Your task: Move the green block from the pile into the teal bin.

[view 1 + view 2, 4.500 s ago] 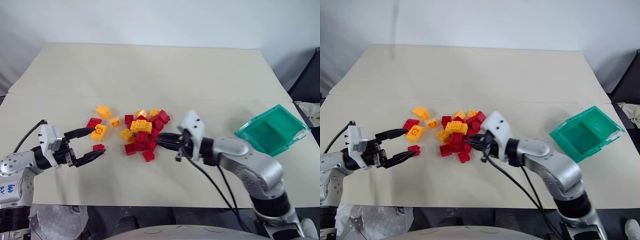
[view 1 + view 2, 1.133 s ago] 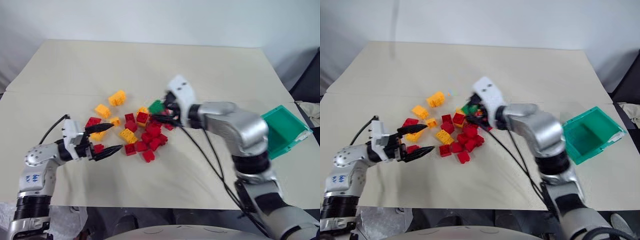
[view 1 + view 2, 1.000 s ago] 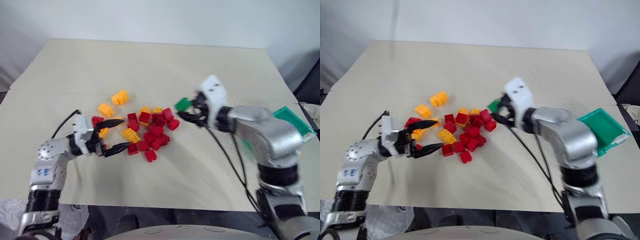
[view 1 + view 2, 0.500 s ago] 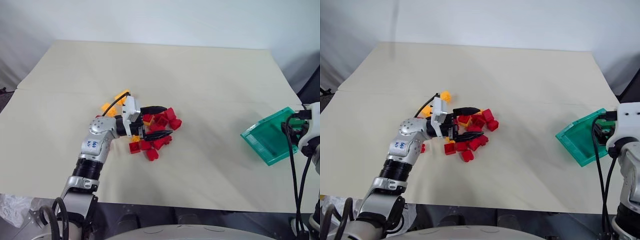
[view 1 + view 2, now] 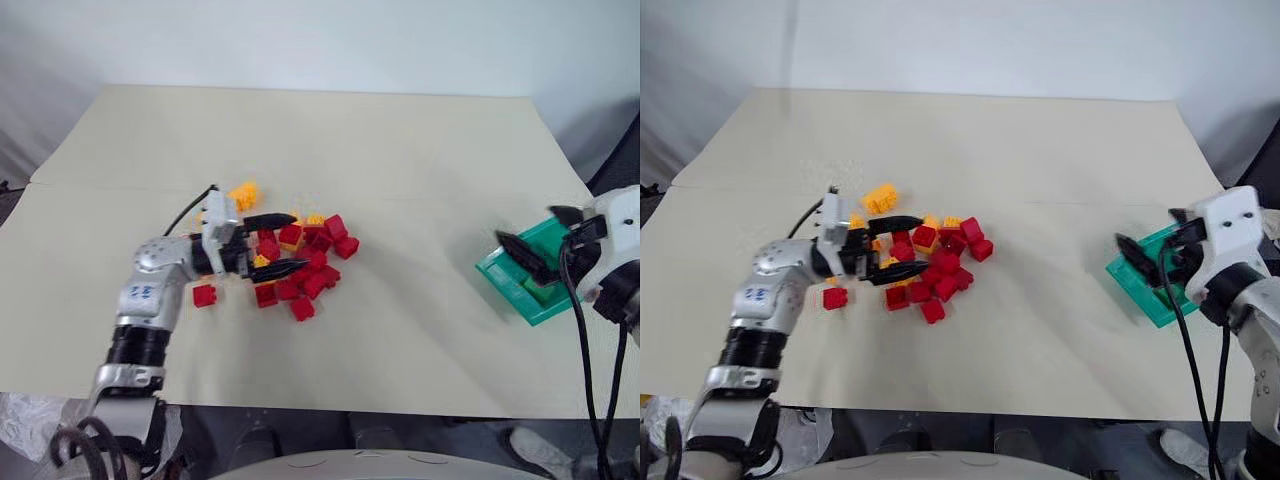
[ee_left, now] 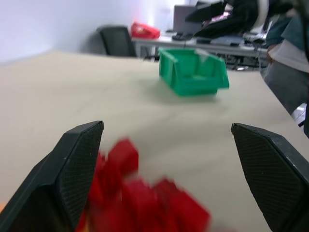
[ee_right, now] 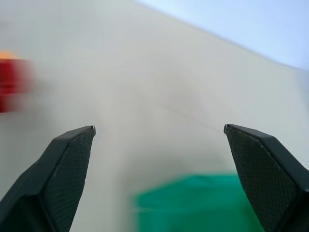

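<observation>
- Left eye view: the pile (image 5: 303,262) of red and yellow-orange bricks sits left of centre on the beige worktop (image 5: 400,160).
- One lone red brick (image 5: 204,295) lies apart on the pile's left side. A yellow-orange brick (image 5: 243,193) sits off its far left edge.
- The left tool (image 5: 298,240) is level and low over the pile's left part, fingers apart. One finger runs along the pile's far side and the other lies across its near bricks. Can't tell if either touches a brick.
- The teal bin (image 5: 498,273) is at the worktop's right edge, well apart from the pile.
- The right tool (image 5: 524,223) is over the bin, fingers spread. One black finger crosses the bin's interior.
- Green block: it is on the bin's floor. The finger hides part of the bin's inside, and the block shows beside it, a lighter green than the walls.
- Left wrist view: the left tool (image 6: 166,126) has its fingers wide apart, with blurred red bricks (image 6: 135,198) low between them. The teal bin (image 6: 193,79) is far ahead across bare worktop, tilted with its open side this way.
- Right wrist view: the right tool (image 7: 159,128) has its fingers wide apart, with bare worktop between the tips. The bin (image 7: 193,203) shows as a teal blur just below the tool, and there is a red blur (image 7: 12,84) at the frame edge.
</observation>
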